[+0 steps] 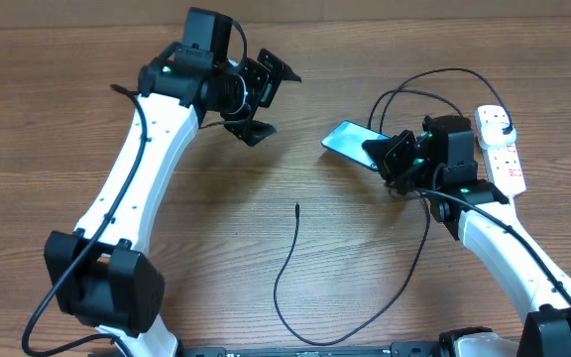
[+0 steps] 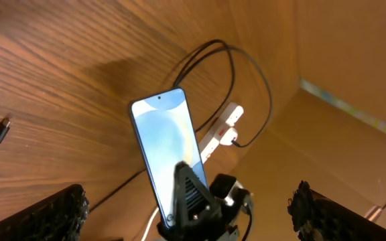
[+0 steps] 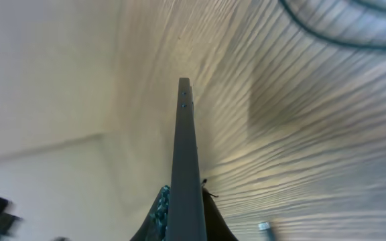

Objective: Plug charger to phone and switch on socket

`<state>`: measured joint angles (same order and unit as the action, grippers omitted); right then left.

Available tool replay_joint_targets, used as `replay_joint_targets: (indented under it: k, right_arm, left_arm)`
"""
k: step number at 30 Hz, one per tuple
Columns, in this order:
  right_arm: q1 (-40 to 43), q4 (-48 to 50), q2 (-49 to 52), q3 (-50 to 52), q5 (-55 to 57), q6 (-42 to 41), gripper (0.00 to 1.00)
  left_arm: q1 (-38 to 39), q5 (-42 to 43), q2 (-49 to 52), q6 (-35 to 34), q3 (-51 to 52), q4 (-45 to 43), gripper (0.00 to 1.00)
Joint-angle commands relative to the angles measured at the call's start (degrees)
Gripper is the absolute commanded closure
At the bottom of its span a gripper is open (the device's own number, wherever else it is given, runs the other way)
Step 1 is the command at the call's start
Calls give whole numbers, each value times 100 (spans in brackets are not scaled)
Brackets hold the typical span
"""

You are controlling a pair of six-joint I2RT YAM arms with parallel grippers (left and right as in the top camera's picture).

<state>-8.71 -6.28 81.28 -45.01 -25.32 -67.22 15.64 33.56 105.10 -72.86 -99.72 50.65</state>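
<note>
Well, the right gripper (image 1: pixel 390 156) was holding the phone (image 1: pixel 348 140). Its two fingers were pinched on one end of the phone. The other end stuck out toward about 9 o'clock. In the overhead view the phone was at about 2 o'clock from the middle of the table (image 1: pixel 38 89). Its screen was bright blue and faced up. In the left wrist view the phone (image 2: pixel 165 140) looked tipped up off the wood. In the right wrist view only the thin dark edge of the phone (image 3: pixel 185 161) showed, going straight up the picture.

The left gripper (image 1: pixel 269 99) was opened wide and held nothing. It hung at about 12 o'clock from the middle of the table, well apart from the phone. Its black fingers (image 2: pixel 45 215) showed at both bottom corners of the left wrist view.

The charger (image 1: pixel 296 228) lay on the table. Its little tip was near the middle, at 7 o'clock from the phone, and it touched nothing. From the tip the thin black cable curved down toward 6 o'clock. Then it went up the right side, looped at 1 o'clock and reached the socket (image 1: pixel 502 151).

The socket was white and lay at 3 o'clock, just beside the right arm. I could not tell if its switches were on or off.
</note>
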Motion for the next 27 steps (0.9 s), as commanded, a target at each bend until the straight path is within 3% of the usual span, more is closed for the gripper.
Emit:
replay_joint_targets:
  k: [1,12,22,27]
  right_arm:
    - [11,343,-13,-179,-450,-1510,96]
    - [11,852,-13,-177,-1174,-4470,96]
    - [-59,1670,-13,-177,-1552,-5591,96]
    - [-227,2179,-13,-179,-1506,-5663,96]
  left_arm:
    - [-28,-144,-24,184,-70,-17,0]
    - [-24,-111,-22,39,-68,-85,0]
    - [46,-164,-22,-306,-68,-168,0]
    - [212,-367,-22,-538,-68,-168,0]
